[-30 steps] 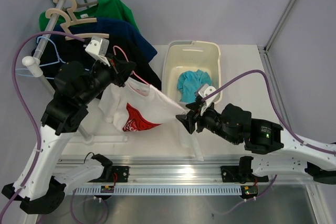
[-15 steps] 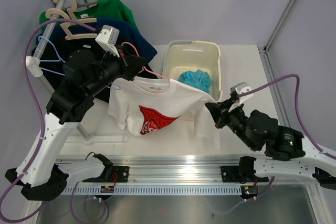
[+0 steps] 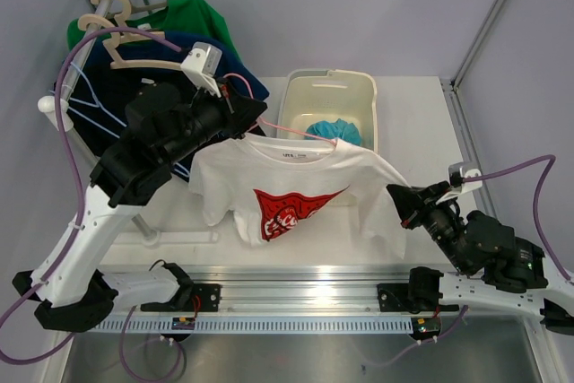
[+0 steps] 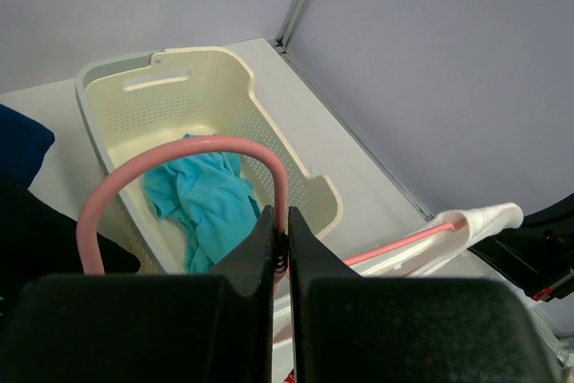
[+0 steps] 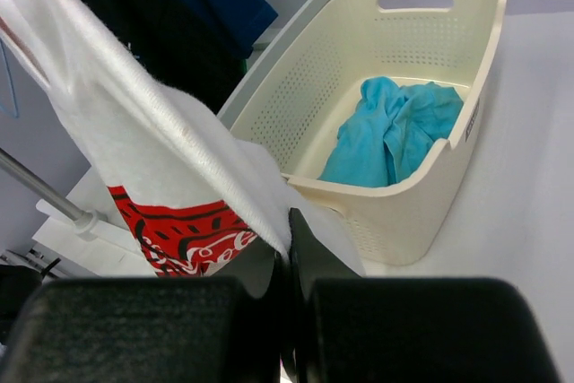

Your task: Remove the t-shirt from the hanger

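The hanger [image 4: 211, 143] pinched between the left fingers [image 4: 256, 253] is smooth, glossy pink, whether plastic or coated wire I cannot tell; the fingers themselves are matt black plastic. The t-shirt [image 5: 143, 132] caught in the right fingers [image 5: 314, 257] is soft, matt white cloth with a flat red print. Beyond the left fingers, the basket [image 4: 108, 123] is cream plastic, perforated and faintly shiny, holding crumpled matt teal cloth [image 4: 202, 199].
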Controlling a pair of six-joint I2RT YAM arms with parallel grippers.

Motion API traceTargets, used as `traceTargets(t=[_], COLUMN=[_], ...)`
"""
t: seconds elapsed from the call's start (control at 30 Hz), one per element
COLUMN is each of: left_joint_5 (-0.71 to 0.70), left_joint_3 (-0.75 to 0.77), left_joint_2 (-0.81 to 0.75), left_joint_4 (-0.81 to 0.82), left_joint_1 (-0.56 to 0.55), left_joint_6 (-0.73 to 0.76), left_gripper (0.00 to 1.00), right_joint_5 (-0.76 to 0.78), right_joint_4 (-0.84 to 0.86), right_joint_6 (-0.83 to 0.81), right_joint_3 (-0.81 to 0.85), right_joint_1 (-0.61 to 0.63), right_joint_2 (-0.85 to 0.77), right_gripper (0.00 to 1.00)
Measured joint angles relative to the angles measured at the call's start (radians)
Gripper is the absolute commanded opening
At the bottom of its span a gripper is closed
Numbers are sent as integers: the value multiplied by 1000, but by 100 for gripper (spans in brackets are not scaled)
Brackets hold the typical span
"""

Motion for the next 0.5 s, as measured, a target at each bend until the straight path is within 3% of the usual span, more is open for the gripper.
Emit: traceTargets(t=[0.37, 0.5], left_joint_5=[-18, -25], left_joint_3=[-1, -74], left_joint_2=[-89, -162], left_joint_4=[6, 71], left_joint_1=[0, 0], left_joint_6=[-35, -53], left_gripper=[0, 0], right_joint_5=[36, 76], right_joint_4=[-16, -46], right_joint_6=[79, 119], right_joint_3=[-44, -44], right_joint_1=[0, 0], right_joint_2=[-35, -30], right_gripper=[0, 0])
